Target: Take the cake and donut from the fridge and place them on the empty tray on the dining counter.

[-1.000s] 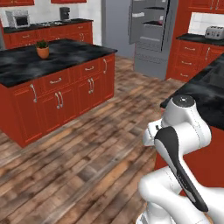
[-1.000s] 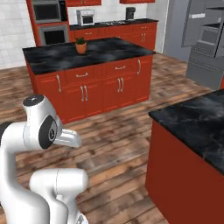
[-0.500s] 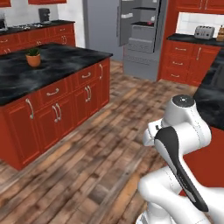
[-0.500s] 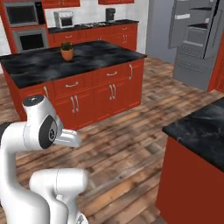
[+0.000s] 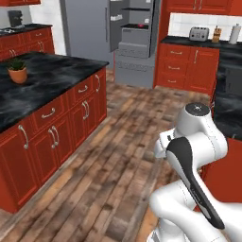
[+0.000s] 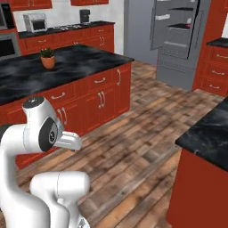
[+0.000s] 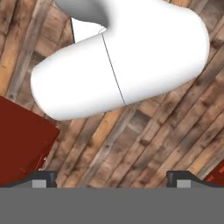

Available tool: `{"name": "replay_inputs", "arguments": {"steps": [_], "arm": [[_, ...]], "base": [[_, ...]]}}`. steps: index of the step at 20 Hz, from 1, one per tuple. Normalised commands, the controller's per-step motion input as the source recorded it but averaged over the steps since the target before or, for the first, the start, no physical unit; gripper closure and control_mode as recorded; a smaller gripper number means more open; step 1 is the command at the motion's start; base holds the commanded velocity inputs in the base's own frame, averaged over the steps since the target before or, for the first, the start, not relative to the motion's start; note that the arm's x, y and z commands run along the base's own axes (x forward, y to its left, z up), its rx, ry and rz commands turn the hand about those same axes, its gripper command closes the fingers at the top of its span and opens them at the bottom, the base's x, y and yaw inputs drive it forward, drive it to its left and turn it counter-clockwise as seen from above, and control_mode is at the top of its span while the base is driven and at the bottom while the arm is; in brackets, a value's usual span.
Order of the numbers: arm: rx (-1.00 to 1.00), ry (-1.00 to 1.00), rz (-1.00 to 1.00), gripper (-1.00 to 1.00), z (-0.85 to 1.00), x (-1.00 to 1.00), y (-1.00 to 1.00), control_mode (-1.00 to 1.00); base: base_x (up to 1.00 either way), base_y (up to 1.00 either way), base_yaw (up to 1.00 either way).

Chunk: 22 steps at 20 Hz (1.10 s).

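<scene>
While the fridge (image 5: 124, 40) stands open across the plank floor (image 5: 118, 160), potted plant (image 5: 18, 71) on the island desk (image 6: 62, 67) left of the fridge, end effector (image 7: 111, 178) spread wide over the floor, holding nothing.

A broad strip of wood floor (image 5: 118, 156) runs bare from the robot toward the fridge (image 5: 130, 40) at 12 o'clock, whose door stands open. At 9 o'clock the island bench (image 5: 42, 85) with a potted plant (image 5: 18, 71) walls off that side; its drawer handles jut into the lane. At 3 o'clock the counter (image 6: 209, 133) closes in near the arm. Red cabinets (image 5: 191, 68) flank the fridge at 1 o'clock, topped by a toaster (image 5: 199, 33).
</scene>
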Motion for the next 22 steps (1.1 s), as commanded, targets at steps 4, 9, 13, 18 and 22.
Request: {"name": "replay_inputs", "arguments": {"steps": [4, 9, 13, 18, 22], "arm": [[0.00, 0.00, 0.00, -1.00, 0.00, 0.00, 0.00, 1.00], [0.00, 0.00, 0.00, -1.00, 0.00, 0.00, 0.00, 1.00], [0.00, 0.00, 0.00, -1.00, 0.00, 0.00, 0.00, 1.00], [0.00, 0.00, 0.00, -1.00, 0.00, 0.00, 0.00, 1.00], [0.00, 0.00, 0.00, -1.00, 0.00, 0.00, 0.00, 1.00]], "base": [[0.79, 0.18, -0.28], [0.88, 0.08, -0.22], [0.90, 0.04, -0.21], [0.91, 0.01, -0.19], [0.91, 0.05, -0.21]]}}
